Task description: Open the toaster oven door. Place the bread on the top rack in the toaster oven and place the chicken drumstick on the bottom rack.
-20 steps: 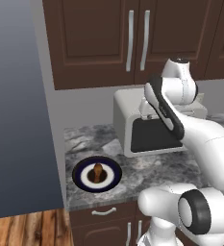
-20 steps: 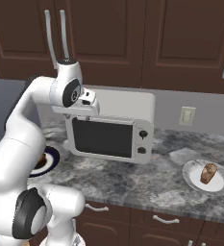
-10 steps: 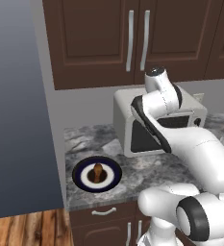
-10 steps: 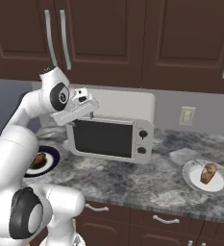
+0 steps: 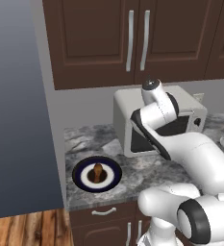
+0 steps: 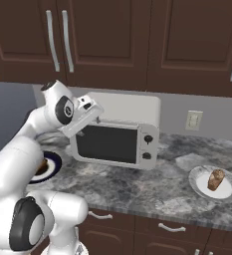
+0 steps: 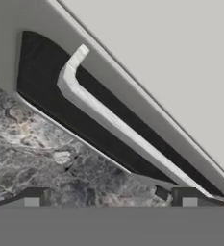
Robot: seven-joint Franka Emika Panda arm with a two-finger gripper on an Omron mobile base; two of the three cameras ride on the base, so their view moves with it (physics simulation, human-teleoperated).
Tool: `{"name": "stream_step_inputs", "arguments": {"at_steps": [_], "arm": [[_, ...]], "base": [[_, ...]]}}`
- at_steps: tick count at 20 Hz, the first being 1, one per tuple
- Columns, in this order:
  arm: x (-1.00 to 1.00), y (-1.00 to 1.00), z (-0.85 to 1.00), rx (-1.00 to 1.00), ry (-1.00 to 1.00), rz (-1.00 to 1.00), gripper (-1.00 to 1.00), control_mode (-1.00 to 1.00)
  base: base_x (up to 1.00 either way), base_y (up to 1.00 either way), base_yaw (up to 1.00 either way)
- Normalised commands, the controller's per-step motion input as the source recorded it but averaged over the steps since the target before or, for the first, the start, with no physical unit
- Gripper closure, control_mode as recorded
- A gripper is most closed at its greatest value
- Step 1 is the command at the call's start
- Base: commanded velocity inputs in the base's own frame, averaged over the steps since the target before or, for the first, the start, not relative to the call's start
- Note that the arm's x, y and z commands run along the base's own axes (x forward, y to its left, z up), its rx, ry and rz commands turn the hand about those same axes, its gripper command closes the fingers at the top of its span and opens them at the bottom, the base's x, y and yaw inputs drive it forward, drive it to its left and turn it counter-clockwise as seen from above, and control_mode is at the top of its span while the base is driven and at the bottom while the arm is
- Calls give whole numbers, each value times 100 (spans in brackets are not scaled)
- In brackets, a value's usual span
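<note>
The light grey toaster oven (image 6: 132,107) stands on the counter against the wall, and the left base view shows its side (image 5: 124,115). The toaster oven door (image 6: 109,143) is shut, dark glass facing out, so the top rack and bottom rack are hidden. My gripper (image 6: 96,108) hovers at the oven's upper left front corner, open and holding nothing. In the hand view my gripper (image 7: 108,199) looks onto the door's pale handle bar (image 7: 108,120), apart from it. The bread (image 6: 216,179) lies on a white plate (image 6: 199,187) at the right. The chicken drumstick (image 5: 98,171) rests on a dark-rimmed plate (image 5: 80,175) at the left.
Dark wooden cabinets (image 6: 112,40) hang low over the oven. A wall outlet (image 6: 193,120) sits right of it. The oven's knobs (image 6: 147,147) are on its right front. The marble counter (image 6: 152,184) ends at a grey panel (image 5: 17,120) on the left.
The arm has dipped a little lower, keeping the hand at the oven's upper left corner. The jaws have spread slightly wider.
</note>
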Motion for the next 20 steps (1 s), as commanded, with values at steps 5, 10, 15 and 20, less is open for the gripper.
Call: {"name": "stream_step_inputs", "arguments": {"at_steps": [5, 10, 15, 20], "arm": [[42, 0, -17, 0, 0, 7, -100, -100], [49, 0, -13, 0, 0, 9, -100, -100], [35, 0, -27, 0, 0, 7, -100, -100], [3, 0, -46, 0, 0, 6, -100, -100]], "base": [[0, 0, 0], [0, 0, 0], [0, 0, 0], [0, 0, 0]]}}
